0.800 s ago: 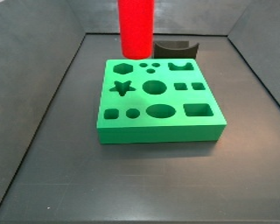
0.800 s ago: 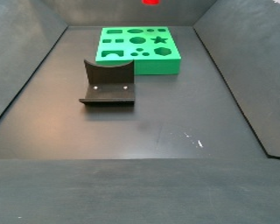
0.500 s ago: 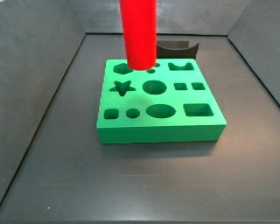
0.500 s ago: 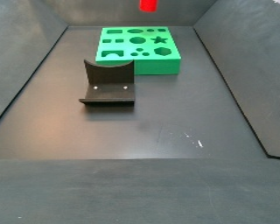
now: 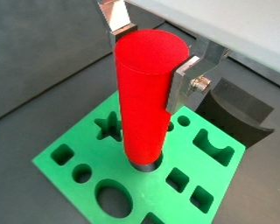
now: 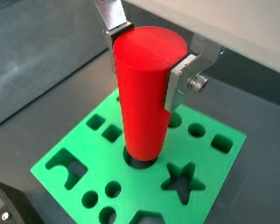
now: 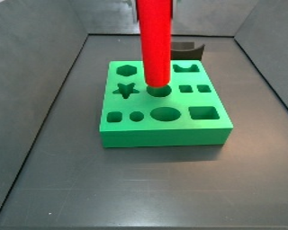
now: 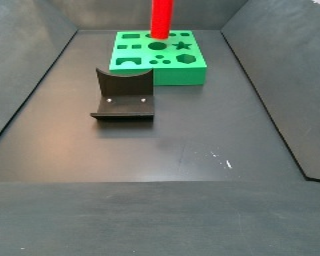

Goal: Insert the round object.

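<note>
The tool point(image 5: 152, 51) pinches the tall smooth red cylinder point(image 5: 146, 96) upright, its lower end just above the round hole of the green foam block point(image 7: 162, 112) on the dark bench point(image 8: 163, 150).

Green block point(image 7: 165, 135) with shaped holes: star, hexagon, circles, oval, squares. Flat on a dark floor point(image 8: 163, 160), close to the far wall in a side view point(image 8: 156, 77). Dark fixture, an L-shaped bracket on a base plate, just behind the block in a side view point(image 7: 183, 49), in front of it and apart in a side view point(image 8: 123, 95). Grey walls point(image 7: 32, 54) all round.
</note>
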Tool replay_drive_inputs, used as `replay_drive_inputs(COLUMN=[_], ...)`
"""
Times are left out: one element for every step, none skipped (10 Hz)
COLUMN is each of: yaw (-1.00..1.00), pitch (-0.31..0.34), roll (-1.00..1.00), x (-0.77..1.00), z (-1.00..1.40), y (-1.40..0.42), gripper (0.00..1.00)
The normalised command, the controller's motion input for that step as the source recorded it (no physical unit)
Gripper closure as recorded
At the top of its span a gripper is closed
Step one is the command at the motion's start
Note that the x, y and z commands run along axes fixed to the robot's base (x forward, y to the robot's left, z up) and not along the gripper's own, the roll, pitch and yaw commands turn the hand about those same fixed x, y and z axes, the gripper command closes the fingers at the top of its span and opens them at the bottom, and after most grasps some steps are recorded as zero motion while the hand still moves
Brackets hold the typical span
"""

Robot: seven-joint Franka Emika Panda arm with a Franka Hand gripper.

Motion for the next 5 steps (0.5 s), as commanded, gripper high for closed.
replay_drive_inputs(yaw=[-0.09,-0.09,-0.11,-0.13,-0.16], pitch=[0.0,0.0,0.0,0.0,0.0], roll=[0.0,0.0,-0.02,-0.14,-0.15], x=[0.06,0.05,0.0,0.04,0.19], z=[-0.29,-0.24,-0.19,-0.17,-0.09], y=[0.2,0.15,0.06,0.0,-0.08], gripper=[1.0,1.0,1.0,1.0,1.0])
